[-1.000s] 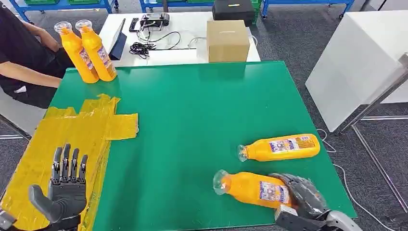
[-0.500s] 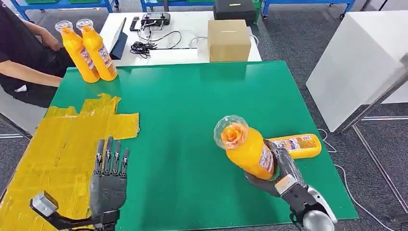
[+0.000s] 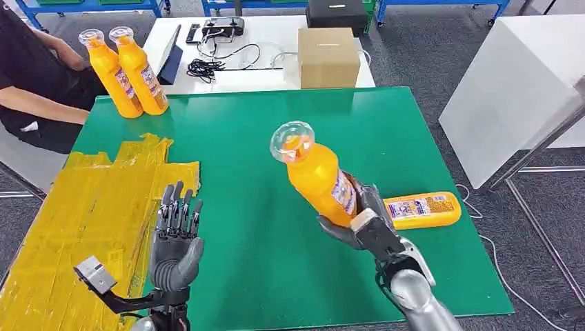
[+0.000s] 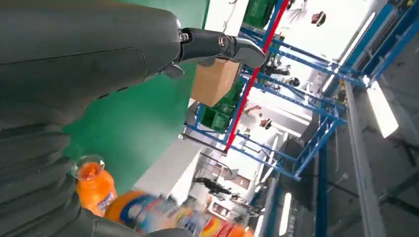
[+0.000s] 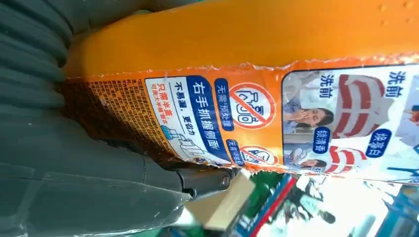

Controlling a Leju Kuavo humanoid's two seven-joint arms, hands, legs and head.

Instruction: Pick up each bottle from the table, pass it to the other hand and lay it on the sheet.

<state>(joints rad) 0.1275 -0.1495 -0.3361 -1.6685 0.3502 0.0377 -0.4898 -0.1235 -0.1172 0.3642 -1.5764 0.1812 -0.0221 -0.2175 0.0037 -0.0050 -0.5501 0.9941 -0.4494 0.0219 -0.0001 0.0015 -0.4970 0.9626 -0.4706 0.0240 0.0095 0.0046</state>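
A: Right hand (image 3: pixel 364 222) grips a bottle (image 3: pixel 319 176) by its lower body, lifted off the green table (image 3: pixel 276 227), clear cap tilted up and toward the left hand.
B: Left hand (image 3: pixel 174 238)?
A: Fingers spread, palm raised, holding nothing, beside the yellow sheet (image 3: pixel 90 207).
B: Right wrist view adds?
A: Label print (image 5: pixel 237 116) close up, fingers (image 5: pixel 74 163) wrapped on the orange body.
B: Other bottles?
A: One lying (image 3: pixel 421 209) just behind the right hand; two upright (image 3: pixel 127 72) at the far left corner, near a person's arm (image 3: pixel 38 103).
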